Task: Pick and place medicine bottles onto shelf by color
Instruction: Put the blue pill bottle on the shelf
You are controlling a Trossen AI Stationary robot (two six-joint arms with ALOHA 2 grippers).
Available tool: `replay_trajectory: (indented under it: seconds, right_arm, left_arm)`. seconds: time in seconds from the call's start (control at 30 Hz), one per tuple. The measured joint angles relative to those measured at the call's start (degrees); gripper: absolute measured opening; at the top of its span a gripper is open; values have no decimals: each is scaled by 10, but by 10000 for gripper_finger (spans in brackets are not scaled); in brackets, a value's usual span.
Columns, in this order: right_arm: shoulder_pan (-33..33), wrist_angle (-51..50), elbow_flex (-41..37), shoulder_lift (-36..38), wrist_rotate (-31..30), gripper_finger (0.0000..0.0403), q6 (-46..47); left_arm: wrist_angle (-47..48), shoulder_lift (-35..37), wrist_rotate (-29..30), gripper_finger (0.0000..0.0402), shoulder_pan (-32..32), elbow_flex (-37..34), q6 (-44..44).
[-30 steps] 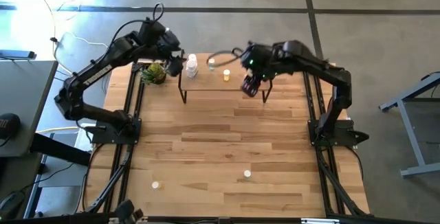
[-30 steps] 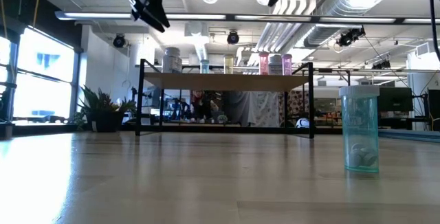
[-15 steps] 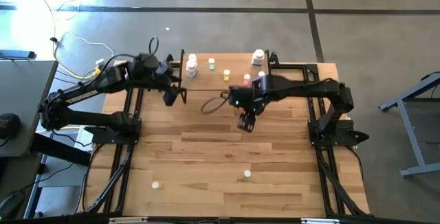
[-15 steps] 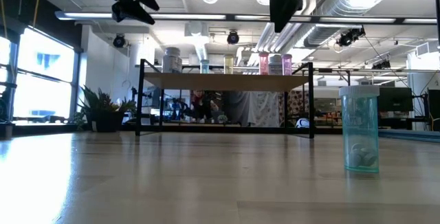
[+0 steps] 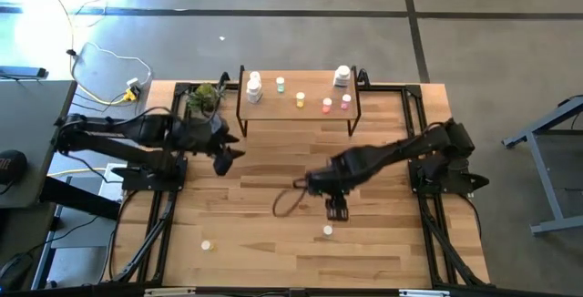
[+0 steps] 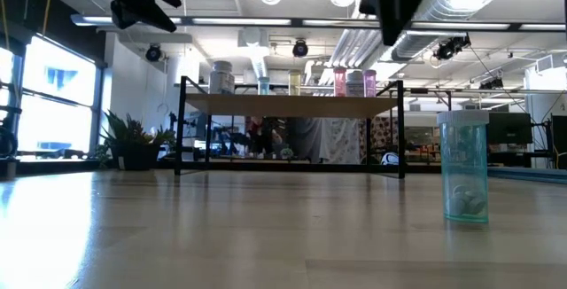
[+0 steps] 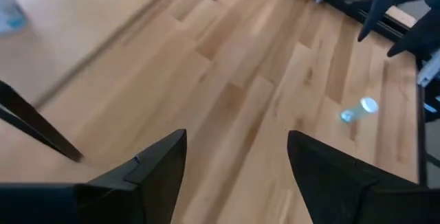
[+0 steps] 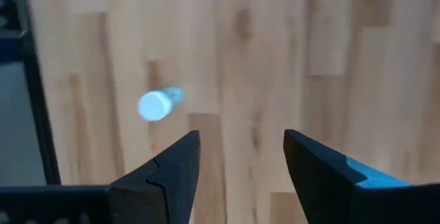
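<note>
The right gripper (image 5: 335, 209), jaws apart and empty, is moving down toward the upright pale blue-green plastic medicine bottle (image 5: 327, 232), nearer it than the left gripper (image 5: 225, 158).

A plant (image 5: 204, 98) is seen at the far left of the table (image 5: 273, 165). A cable (image 5: 100, 56) is laid on the floor beyond.
</note>
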State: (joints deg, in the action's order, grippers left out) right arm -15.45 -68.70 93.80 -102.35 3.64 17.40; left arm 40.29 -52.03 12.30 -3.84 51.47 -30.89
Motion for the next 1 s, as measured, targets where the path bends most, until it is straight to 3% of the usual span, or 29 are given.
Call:
replay_trajectory:
  seconds: [0.5, 0.77, 1.0]
  right_arm:
    - [-120, 179, -117, 0, -1, 201, -18]
    - [-146, 241, -166, 0, -79, 201, -9]
    - [-146, 312, -205, 0, -68, 201, -7]
  left_arm:
    - [45, -3, 133, 243, 215, -1, -173]
    - [54, -4, 146, 243, 282, -1, -233]
    - [54, -15, 171, 243, 316, -1, -256]
